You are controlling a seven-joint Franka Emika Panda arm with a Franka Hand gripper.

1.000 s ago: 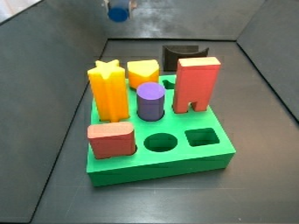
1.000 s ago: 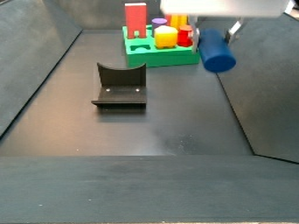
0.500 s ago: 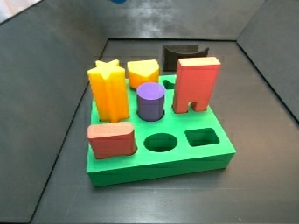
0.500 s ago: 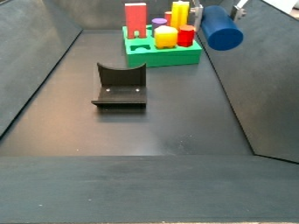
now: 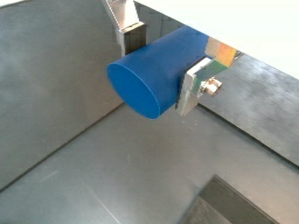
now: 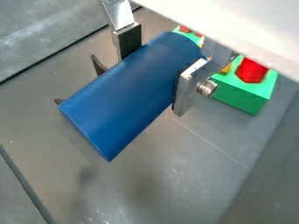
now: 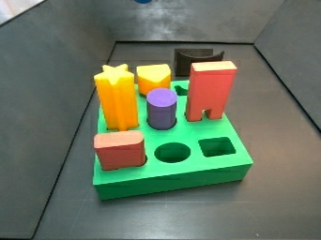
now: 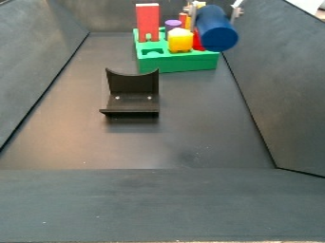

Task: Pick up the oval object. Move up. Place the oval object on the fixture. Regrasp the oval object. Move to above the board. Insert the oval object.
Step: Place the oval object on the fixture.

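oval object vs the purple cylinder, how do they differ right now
The oval object is dark blue; the purple cylinder is purple. The oval object lies sideways in the air, clamped between the gripper fingers, seen in both wrist views, while the purple cylinder stands upright in the board. The oval object hangs above the floor; the purple cylinder sits among other pegs. Both are smooth, rounded pegs.

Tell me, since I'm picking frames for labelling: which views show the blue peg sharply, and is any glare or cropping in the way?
Both wrist views show the oval object large and sharp, clamped in the claw, with blank white at the frame edge. In a side view it is small but clear beside the board. In a side view only a cropped sliver shows at the top edge.
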